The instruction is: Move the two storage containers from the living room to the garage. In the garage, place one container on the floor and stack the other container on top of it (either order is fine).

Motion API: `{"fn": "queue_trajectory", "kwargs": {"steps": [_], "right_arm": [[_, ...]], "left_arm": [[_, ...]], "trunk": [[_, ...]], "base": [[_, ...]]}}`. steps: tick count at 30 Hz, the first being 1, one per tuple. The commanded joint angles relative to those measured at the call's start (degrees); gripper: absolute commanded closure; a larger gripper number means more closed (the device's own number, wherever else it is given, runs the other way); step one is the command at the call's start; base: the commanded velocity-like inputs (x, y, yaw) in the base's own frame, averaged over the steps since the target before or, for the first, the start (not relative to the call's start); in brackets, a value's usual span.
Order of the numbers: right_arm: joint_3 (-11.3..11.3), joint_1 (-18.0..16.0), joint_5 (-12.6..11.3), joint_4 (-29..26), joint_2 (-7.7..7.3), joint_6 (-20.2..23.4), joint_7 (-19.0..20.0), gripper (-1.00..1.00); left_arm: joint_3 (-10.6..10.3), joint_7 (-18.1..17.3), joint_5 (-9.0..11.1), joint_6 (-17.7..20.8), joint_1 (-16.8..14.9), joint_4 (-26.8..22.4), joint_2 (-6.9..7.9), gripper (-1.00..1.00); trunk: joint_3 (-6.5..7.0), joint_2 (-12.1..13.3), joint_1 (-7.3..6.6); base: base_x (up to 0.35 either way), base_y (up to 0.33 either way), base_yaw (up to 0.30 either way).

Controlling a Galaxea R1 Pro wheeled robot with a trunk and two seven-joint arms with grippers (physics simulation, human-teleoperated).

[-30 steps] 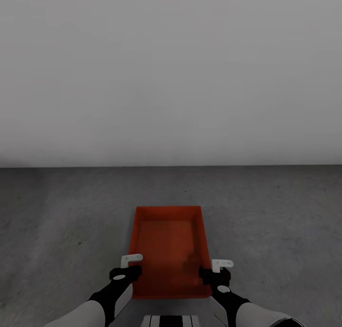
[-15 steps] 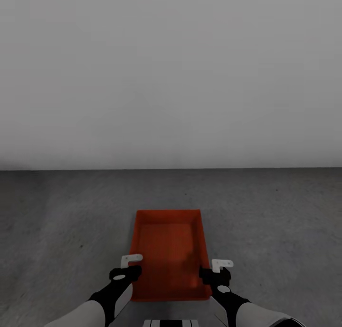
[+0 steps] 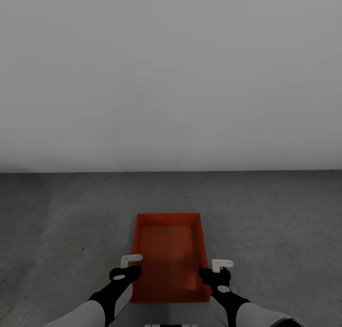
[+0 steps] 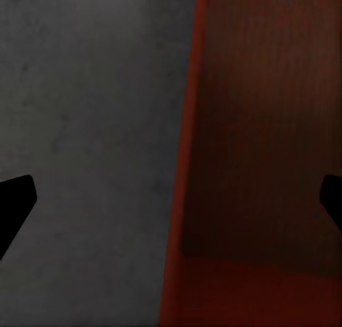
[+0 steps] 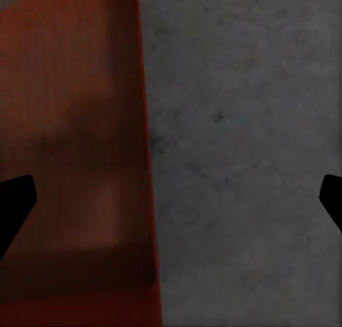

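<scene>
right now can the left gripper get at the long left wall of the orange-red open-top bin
Probably yes: the left gripper hangs open right at the orange-red open-top bin's left wall, its fingertips straddling it in the wrist view, with bare concrete floor beside it.

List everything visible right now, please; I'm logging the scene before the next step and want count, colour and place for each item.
storage container: one, orange-red, open top, low on the floor right ahead of the robot, between the two grippers; each long side wall runs under a gripper in that arm's wrist view.
floor: one, dark grey rough concrete, across the lower part of the head view.
wall: one, plain pale grey, behind the container, meeting the floor in a straight line.
left gripper: one, black, open, at the container's left long side.
right gripper: one, black, open, at the container's right long side.
</scene>
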Motion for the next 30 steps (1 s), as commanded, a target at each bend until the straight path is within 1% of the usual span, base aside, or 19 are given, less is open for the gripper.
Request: {"fn": "queue_trajectory", "kwargs": {"steps": [1, 7, 14, 22, 27, 30], "right_arm": [[0.48, -0.03, -0.52, 0.05, 0.02, -0.18, -0.16, -1.0], [0.53, -0.03, -0.47, 0.05, 0.1, -0.18, -0.16, -1.0], [0.64, -0.03, 0.28, 0.05, 0.5, -0.24, -0.74, -1.0], [0.66, -0.03, 0.36, 0.05, 0.17, -0.27, -0.79, -1.0], [0.63, -0.03, -0.17, 0.05, 0.04, -0.19, -0.4, -1.0], [0.65, -0.03, -0.1, 0.05, 0.02, -0.18, -0.27, -1.0]], "left_arm": [[-0.49, 0.31, 0.6, -0.04, -0.02, -0.01, 0.02, -1.0], [-0.49, 0.31, 0.61, -0.08, -0.02, -0.01, 0.02, -1.0], [-0.49, 0.26, 0.61, -0.08, -0.02, -0.04, 0.02, -1.0], [-0.57, -0.18, 0.61, -0.08, -0.02, -0.01, 0.04, -1.0], [-0.58, 0.03, 0.61, -0.08, -0.02, -0.01, 0.08, -1.0], [-0.58, 0.19, 0.61, -0.08, -0.02, -0.01, 0.1, -1.0]], "trunk": [[0.15, 0.4, -0.23], [1.22, 2.81, -1.55], [2.48, 5.62, -3.09], [3.92, 8.82, -4.85], [4.82, 10.83, -5.94], [5.35, 12.03, -6.6]], "base": [[0.0, 0.0, 0.0], [0.0, 0.0, 0.0], [0.0, 0.0, 0.0], [0.0, 0.0, 0.0], [0.0, 0.0, 0.0], [0.0, 0.0, 0.0]]}}
